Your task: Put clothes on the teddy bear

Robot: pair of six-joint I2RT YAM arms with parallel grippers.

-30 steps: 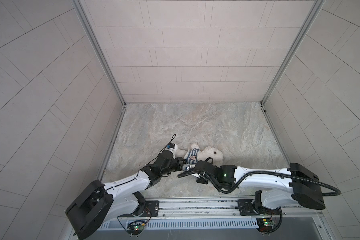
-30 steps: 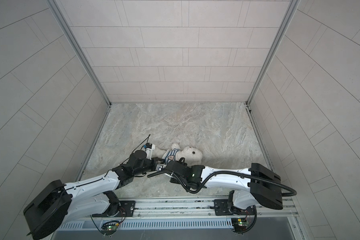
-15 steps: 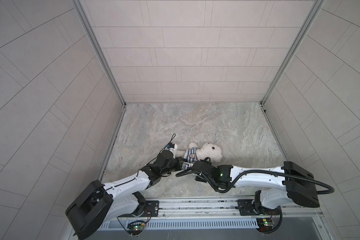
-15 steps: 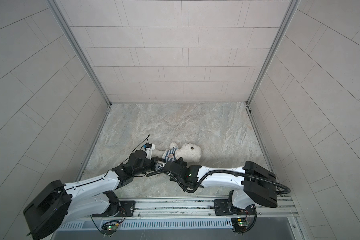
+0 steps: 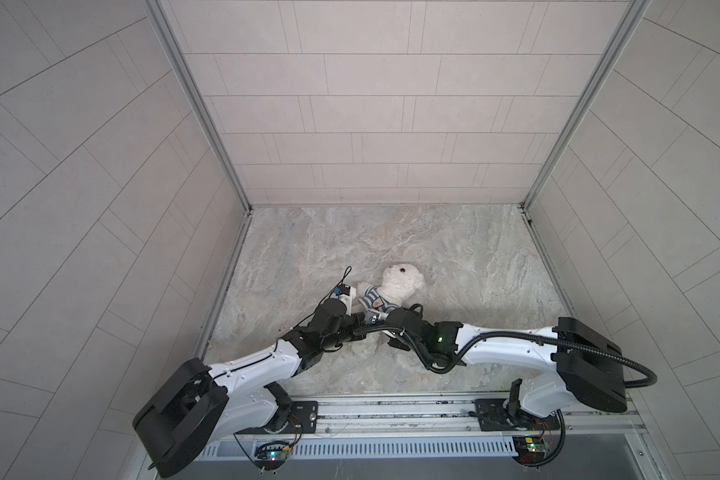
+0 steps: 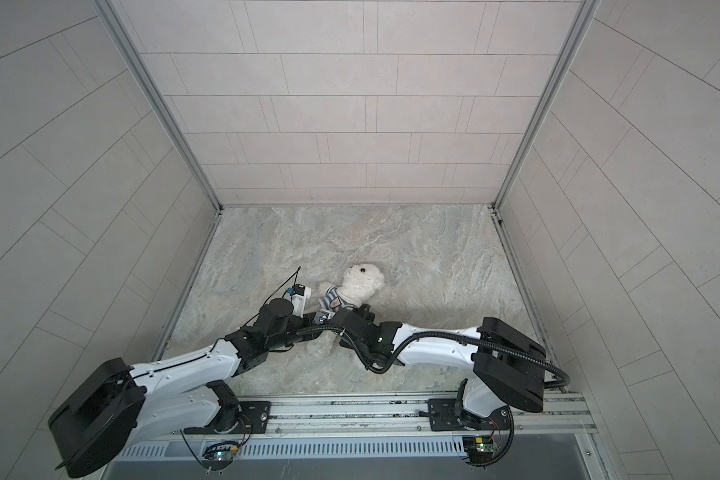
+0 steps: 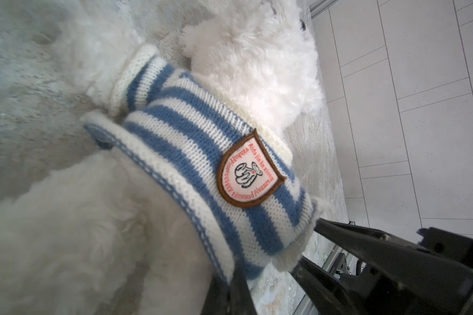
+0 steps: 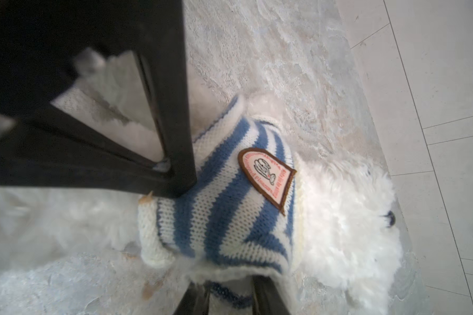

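Veined grey-beige stone for a floor, matte and mottled. Pale rectangular tiles on three walls, slim metal posts at the back corners.

From the left: left arm, glossy white shell, blocky black joints, stretched low over the stone. At its tip, left gripper, black, flat-sided, tapering to a point. Clenched on the shirt's hem, a sliver of knit pinched between the tips.

Next, bear, near mid-floor, a little left of centre and toward the front, just past both grippers. Lies with stubby limbs to the left and round head to the right and back. Curly white plush, soft and thick.

On the torso, shirt: ribbed knit, blue and white stripes, cream edging, a blue running stitch along the hem. One furry arm out through a white cuff. On the chest, badge: shield-shaped, brown-bordered, with red lettering around a small drawn animal.

Then right gripper, black and angular, jaws parted, the shirt's hem lying loose between them.

Farthest right, right arm, white shell again, with a ribbed black cable looping off it.

Count: two arms, two grippers, one bear, one shirt, one badge, and one dark bead eye on show in both top views.
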